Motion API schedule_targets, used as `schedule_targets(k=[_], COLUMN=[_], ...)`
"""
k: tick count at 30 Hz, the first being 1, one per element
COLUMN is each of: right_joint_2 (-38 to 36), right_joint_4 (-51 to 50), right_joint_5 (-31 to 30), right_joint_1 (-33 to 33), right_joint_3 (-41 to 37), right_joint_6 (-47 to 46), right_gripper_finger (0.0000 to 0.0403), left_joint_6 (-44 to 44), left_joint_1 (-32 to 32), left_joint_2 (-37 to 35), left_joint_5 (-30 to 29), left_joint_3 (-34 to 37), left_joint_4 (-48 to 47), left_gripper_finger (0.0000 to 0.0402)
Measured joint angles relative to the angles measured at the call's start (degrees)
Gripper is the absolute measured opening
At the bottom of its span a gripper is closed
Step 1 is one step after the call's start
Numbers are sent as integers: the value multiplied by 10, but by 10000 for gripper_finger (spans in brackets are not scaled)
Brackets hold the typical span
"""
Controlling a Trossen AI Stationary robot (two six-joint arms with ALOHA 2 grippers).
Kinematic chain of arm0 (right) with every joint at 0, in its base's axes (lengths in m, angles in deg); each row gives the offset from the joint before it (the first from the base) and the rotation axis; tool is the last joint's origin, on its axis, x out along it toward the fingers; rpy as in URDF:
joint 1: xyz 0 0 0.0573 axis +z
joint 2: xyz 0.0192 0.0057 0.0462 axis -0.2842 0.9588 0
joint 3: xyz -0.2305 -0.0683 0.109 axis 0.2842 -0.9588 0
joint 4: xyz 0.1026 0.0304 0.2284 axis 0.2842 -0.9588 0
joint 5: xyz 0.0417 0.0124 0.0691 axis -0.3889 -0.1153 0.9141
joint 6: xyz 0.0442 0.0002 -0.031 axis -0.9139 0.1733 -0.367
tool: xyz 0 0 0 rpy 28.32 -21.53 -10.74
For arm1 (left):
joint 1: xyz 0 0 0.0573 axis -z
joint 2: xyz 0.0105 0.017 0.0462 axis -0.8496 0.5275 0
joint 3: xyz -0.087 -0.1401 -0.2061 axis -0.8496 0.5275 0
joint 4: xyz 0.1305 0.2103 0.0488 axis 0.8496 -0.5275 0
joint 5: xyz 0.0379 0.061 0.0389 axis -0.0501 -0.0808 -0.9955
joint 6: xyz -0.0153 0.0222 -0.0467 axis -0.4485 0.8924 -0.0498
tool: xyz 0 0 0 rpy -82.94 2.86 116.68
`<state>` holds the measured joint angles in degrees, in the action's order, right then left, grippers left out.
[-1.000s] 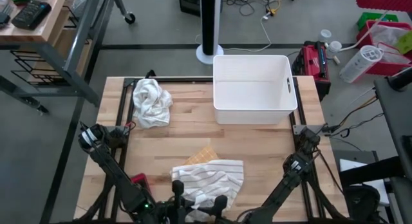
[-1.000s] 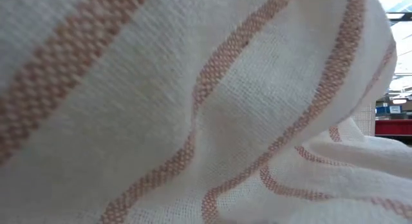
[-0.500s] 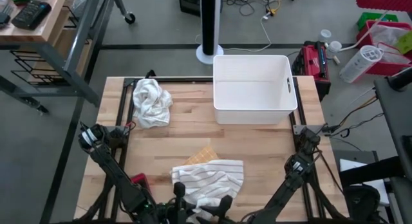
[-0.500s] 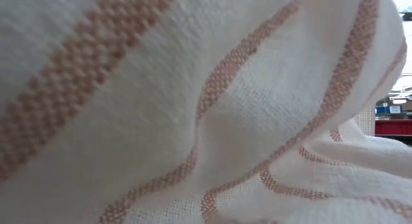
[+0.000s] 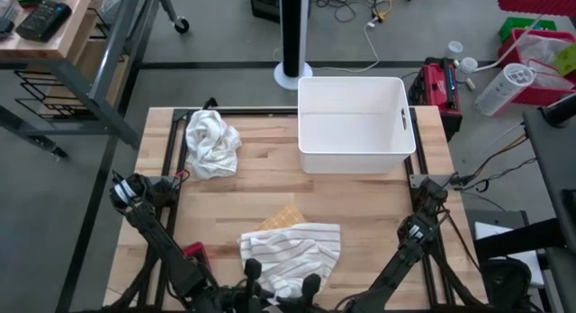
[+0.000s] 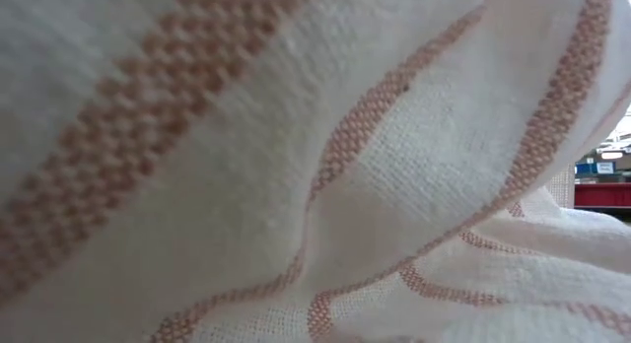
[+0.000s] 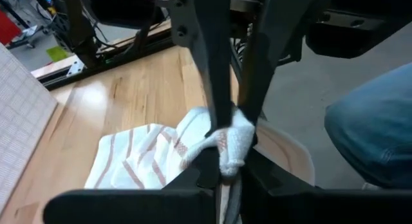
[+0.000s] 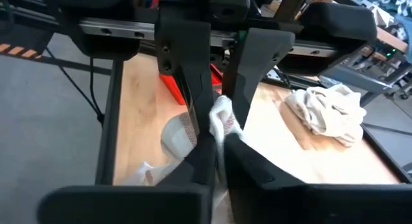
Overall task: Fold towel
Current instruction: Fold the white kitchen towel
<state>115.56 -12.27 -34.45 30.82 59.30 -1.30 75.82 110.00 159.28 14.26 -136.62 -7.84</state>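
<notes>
Both tools sat at the bench's (image 5: 225, 196) six o'clock edge. The left tool (image 7: 226, 153) and right tool (image 8: 217, 124) each gripped the towel (image 5: 292, 250).

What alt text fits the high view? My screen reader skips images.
Seen from above, both grippers, left gripper and right gripper, pinch the near edge of a striped towel on a wooden table; a crumpled white cloth and white bin sit farther back.
</notes>
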Motion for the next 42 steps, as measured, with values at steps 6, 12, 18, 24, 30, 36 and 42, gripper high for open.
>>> schedule_targets(k=[6, 12, 18, 24, 30, 36, 42], right_joint_2=[0, 0, 0, 0, -7, -12, -12], right_joint_4=[-9, -31, -79, -115, -129, -129, -127], right_joint_5=[1, -2, -10, -29, -34, -35, -44], right_joint_1=[0, 0, 0, 4, 10, 17, 21], right_joint_3=[0, 0, 0, -1, -1, -1, -1], right_joint_6=[-5, -17, -58, -90, -105, -105, -101], right_gripper_finger=[7, 3, 1, 1, 0, 0, 0], left_joint_6=[-15, -26, -55, -59, -82, -102, -103], left_joint_1=[0, 0, 1, 1, 1, 1, 1], left_joint_2=[0, -1, -3, -4, -5, -5, -5], left_joint_5=[-3, -8, -31, -32, -33, -33, -33], left_joint_3=[0, 0, 0, -1, -1, -1, -1], left_joint_4=[-6, -18, -42, -48, -72, -89, -85], left_gripper_finger=[49, 71, 90, 109, 120, 117, 98])
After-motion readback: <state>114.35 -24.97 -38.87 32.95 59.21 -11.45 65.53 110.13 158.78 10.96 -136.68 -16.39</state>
